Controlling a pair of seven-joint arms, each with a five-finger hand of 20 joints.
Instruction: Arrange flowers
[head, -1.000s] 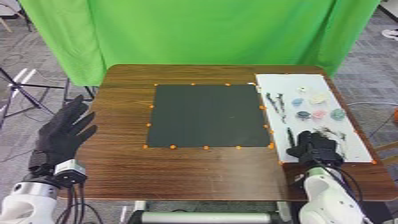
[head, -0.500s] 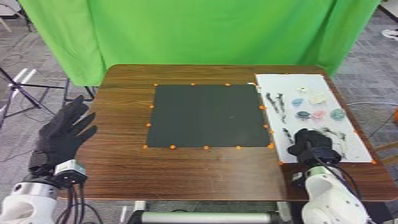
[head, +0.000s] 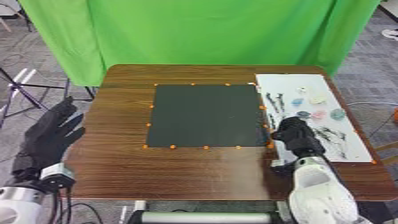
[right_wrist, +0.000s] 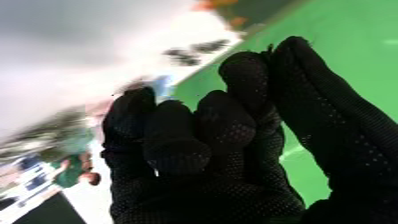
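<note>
Across the worktop (head: 191, 172) I judge the arranging barely begun: blooms (head: 338, 114) lie near its right edge, my right hand (head: 298, 136) has fingers pinching seemingly a dark stem (head: 266, 132), my left hand (head: 44, 137) spread.

White arms (head: 322, 184), black mesh-textured gloves (head: 46, 137), dark cables (head: 68, 199)

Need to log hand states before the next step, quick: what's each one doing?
Left hand: open, empty.
Right hand: closed in a pinch, seemingly on a thin dark sprig, though the glove mostly hides it.
</note>
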